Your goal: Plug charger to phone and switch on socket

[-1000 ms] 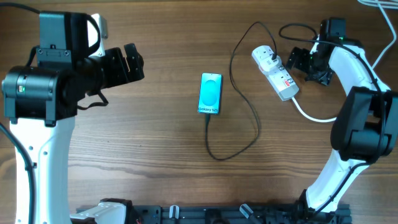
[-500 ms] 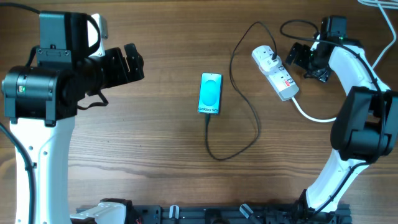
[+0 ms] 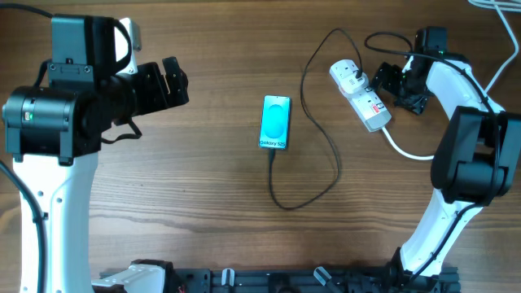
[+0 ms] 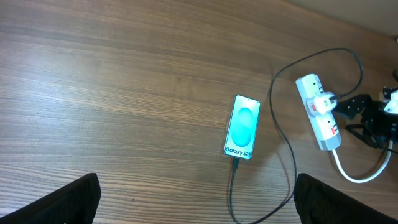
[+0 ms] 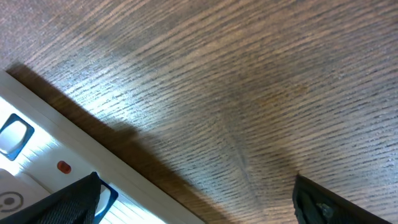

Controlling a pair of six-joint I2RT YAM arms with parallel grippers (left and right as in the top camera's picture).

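The phone [image 3: 275,122] lies flat at the table's middle, its cyan screen lit. The charger [image 3: 335,167], a thin black cable, meets the phone's near short edge, loops round to the right and runs up to a plug on the socket [image 3: 362,98]. My right gripper [image 3: 389,81] is open and low beside the socket's right side. In the right wrist view [image 5: 199,205] one finger hangs over the socket's edge [image 5: 43,168]. My left gripper [image 3: 175,81] is open and empty, far left of the phone. The left wrist view shows that gripper [image 4: 196,199], the phone [image 4: 242,127], the charger [image 4: 283,137] and the socket [image 4: 318,112].
The socket's thick white cord [image 3: 407,153] curves off to the right under my right arm. More white cables [image 3: 498,10] cross the far right corner. A black rail [image 3: 269,281] runs along the table's near edge.
My right gripper has shifted slightly left, closer to the socket. The left arm, phone and cable have not moved.
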